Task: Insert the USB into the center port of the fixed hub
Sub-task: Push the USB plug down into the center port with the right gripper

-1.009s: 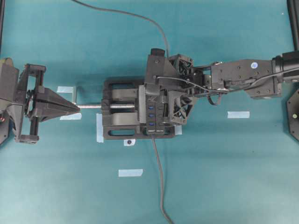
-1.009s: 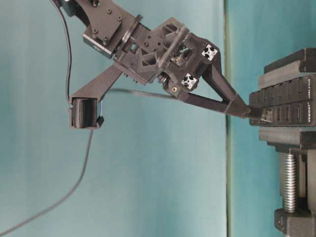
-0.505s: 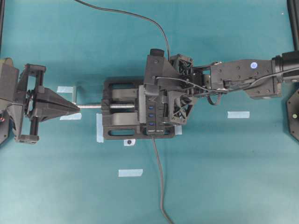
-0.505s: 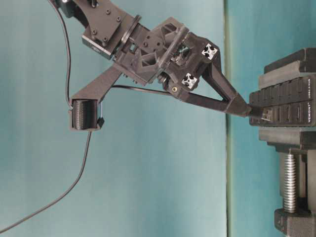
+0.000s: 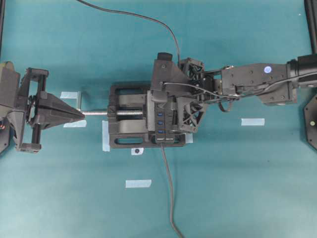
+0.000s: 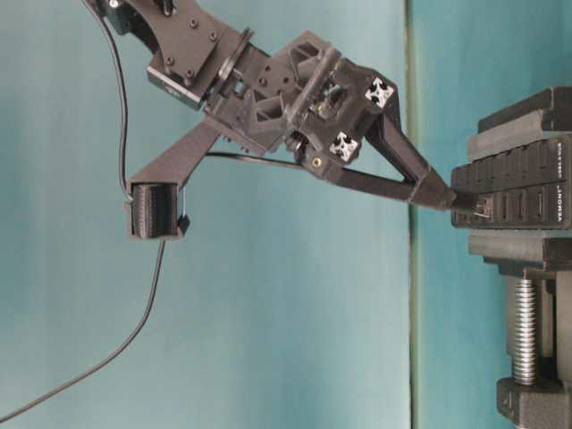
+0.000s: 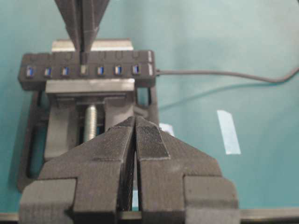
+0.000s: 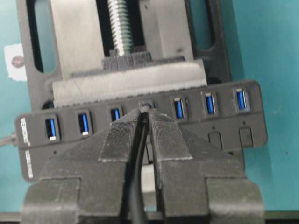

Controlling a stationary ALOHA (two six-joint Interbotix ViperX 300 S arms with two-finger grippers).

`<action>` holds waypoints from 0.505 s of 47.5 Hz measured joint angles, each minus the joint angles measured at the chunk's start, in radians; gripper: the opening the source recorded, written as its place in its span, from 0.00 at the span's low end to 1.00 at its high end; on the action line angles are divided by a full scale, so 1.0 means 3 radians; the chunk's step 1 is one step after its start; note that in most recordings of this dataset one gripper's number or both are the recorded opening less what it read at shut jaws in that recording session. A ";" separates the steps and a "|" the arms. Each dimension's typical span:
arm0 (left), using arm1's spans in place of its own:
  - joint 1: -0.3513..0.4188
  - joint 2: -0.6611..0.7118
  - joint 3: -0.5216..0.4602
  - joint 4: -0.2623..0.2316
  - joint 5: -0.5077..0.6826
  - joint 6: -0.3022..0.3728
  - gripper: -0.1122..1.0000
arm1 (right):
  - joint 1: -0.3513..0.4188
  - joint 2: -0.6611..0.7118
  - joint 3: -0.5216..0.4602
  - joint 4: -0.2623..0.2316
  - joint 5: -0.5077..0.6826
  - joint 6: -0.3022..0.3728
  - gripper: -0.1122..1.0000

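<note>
Right wrist view: my right gripper [image 8: 145,122] is pinching the USB [image 8: 145,107] at the center port [image 8: 146,105] of the fixed hub [image 8: 224,122]; six blue sockets are showing. My left gripper [image 7: 135,140] is pressed together, near the vise [image 7: 60,126].

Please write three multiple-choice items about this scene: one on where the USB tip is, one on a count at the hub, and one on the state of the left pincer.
1. Where is the USB tip?
A. at the center port
B. at an end port
C. on the table

2. How many blue sockets show on the hub?
A. four
B. six
C. nine

3. The left pincer is:
A. open
B. shut, empty
C. shut on a cable

Key: 1 A, three blue sockets lie on each side of it; 2 B, counted in the right wrist view; 3 B, its jaws meet with nothing between.
</note>
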 measured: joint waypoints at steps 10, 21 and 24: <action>0.0000 0.0000 0.0000 0.0000 0.0000 0.0000 0.10 | 0.0000 0.0061 -0.0051 -0.0005 -0.0005 0.0000 0.18; 0.0000 0.0000 0.0000 -0.0005 0.0000 0.0000 0.10 | 0.0000 0.0077 -0.0061 -0.0005 -0.0005 0.0000 0.18; 0.0000 0.0000 0.0000 0.0000 0.0000 0.0000 0.10 | 0.0000 0.0077 -0.0061 -0.0010 0.0000 0.0000 0.18</action>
